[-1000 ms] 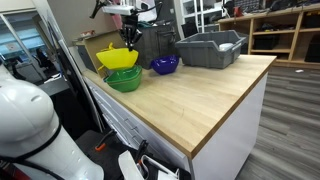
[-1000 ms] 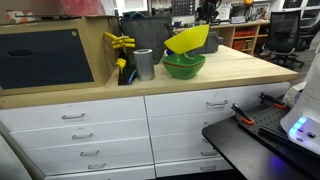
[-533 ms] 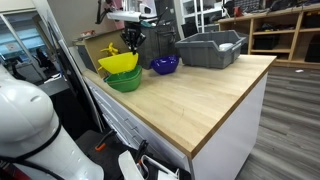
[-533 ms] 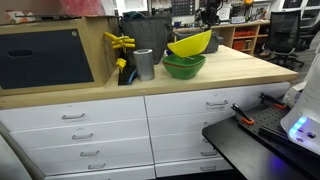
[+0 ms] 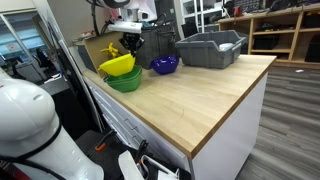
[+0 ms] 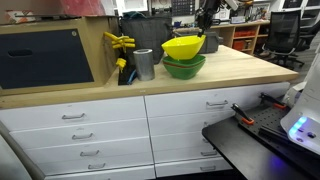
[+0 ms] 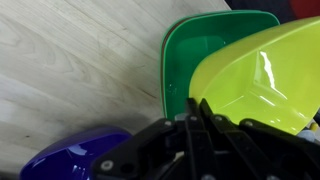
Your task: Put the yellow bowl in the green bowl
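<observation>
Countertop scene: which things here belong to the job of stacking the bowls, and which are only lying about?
Job: yellow bowl, green bowls, reddish bowl, claw.
Lying about: blue bowl, grey bin, metal cup.

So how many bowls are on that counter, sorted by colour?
yellow bowl: 1
green bowl: 2
reddish bowl: 1
blue-purple bowl: 1
Total: 5 bowls

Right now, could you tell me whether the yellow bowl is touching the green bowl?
Not touching. In an exterior view the yellow bowl is held tilted above the green bowl.
</observation>
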Action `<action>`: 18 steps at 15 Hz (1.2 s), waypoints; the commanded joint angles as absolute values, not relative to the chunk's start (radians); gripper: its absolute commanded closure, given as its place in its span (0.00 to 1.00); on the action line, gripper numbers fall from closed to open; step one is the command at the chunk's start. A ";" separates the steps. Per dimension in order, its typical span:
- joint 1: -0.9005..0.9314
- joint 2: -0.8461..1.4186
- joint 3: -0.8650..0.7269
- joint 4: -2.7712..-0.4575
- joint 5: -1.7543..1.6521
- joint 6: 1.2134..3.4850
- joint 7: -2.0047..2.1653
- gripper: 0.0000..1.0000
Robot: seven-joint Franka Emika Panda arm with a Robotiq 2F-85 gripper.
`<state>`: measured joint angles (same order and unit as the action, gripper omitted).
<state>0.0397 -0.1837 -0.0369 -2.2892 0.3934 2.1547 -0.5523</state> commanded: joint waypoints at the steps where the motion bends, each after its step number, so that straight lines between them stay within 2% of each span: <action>1: 0.058 -0.233 -0.050 -2.353 0.459 2.258 -0.615 0.99; 18: 0.061 -0.277 -0.095 -2.486 0.469 2.412 -0.540 0.99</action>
<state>0.0467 -0.2688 -0.0845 -2.4445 0.4438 2.3483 -0.5572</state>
